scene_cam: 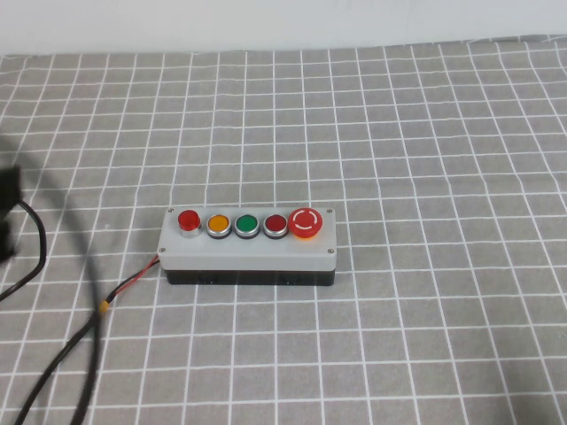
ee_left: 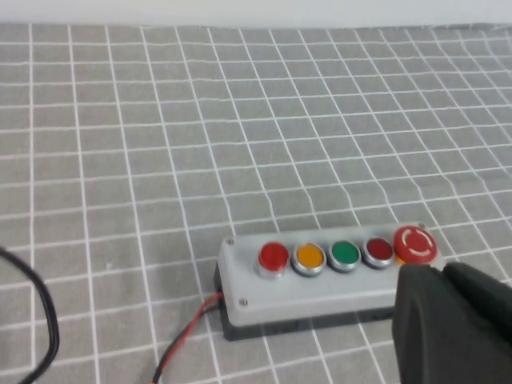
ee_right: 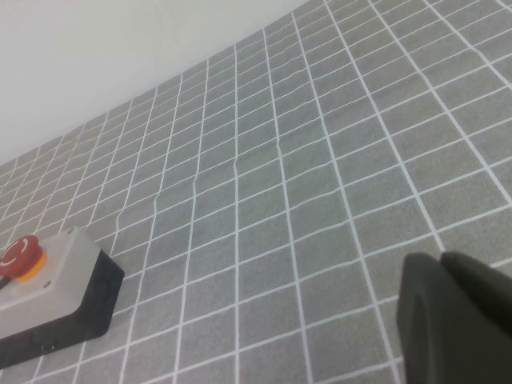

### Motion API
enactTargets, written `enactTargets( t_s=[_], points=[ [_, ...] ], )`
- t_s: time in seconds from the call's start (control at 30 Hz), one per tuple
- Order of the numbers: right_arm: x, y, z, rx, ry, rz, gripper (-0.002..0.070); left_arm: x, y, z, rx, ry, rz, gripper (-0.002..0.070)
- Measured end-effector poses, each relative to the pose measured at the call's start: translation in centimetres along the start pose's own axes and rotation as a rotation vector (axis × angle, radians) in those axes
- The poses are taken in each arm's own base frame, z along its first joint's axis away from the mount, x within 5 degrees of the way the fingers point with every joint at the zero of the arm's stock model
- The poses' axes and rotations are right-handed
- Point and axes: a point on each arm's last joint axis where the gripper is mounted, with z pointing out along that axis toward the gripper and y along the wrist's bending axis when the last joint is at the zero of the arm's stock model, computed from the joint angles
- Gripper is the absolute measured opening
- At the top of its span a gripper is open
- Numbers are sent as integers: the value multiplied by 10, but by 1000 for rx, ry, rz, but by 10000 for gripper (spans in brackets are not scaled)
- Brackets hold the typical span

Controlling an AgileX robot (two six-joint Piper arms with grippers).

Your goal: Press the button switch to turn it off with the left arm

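While the grey checked cloth [scene_cam: 425, 133] covers the whole table, the grey box [scene_cam: 248, 247] sits near its middle with its row of buttons facing up, presumably so each can be pushed from above. At the row's left end stands the button switch [scene_cam: 189, 220], raised, bright red and unpressed. The left gripper [ee_left: 452, 328] hangs well back from it at the table's left edge, whether clenched I cannot tell. The right gripper [ee_right: 456, 320] hovers off to the right over bare cloth, likewise unreadable, likely parked.
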Motion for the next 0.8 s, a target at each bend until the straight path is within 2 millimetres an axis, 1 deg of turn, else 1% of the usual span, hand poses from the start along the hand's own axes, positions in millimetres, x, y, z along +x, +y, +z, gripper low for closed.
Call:
enactTargets(
  t_s=[0.13, 0.3, 0.4, 0.5, 0.57, 0.8],
  points=[
    [0, 0, 0, 0, 0, 0, -18, 21, 2, -26, 9, -69, -16, -3],
    [0, 0, 0, 0, 0, 0, -18, 48, 5, -67, 27, -195, -17, -3],
    [0, 0, 0, 0, 0, 0, -18, 66, 6, -83, 31, -218, -20, -3],
    [0, 0, 0, 0, 0, 0, -18, 81, 9, -93, 23, -202, -18, -3],
    [0, 0, 0, 0, 0, 0, -18, 86, 11, -97, 5, -199, -8, -3],
    [0, 0, 0, 0, 0, 0, -18, 86, 12, -100, -10, -225, 4, -3]
  ],
)
